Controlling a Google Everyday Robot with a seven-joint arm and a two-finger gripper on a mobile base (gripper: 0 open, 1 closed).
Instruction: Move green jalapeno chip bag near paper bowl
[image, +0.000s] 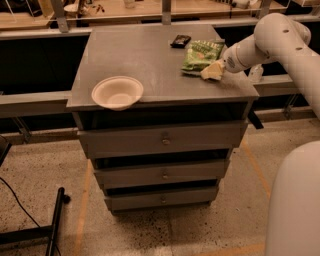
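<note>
The green jalapeno chip bag (200, 54) lies flat on the grey cabinet top (145, 60), at the back right. The off-white paper bowl (117, 92) stands at the front left edge of the same top, well apart from the bag. My gripper (212, 71) comes in from the right on the white arm (280, 37) and sits at the bag's near right corner, low over the surface, touching or almost touching the bag.
A small black flat packet (180, 40) lies just behind the bag. The cabinet has three drawers (162, 140) below. A bench with clutter runs behind it. A black stand leg (55, 225) lies on the floor at the lower left.
</note>
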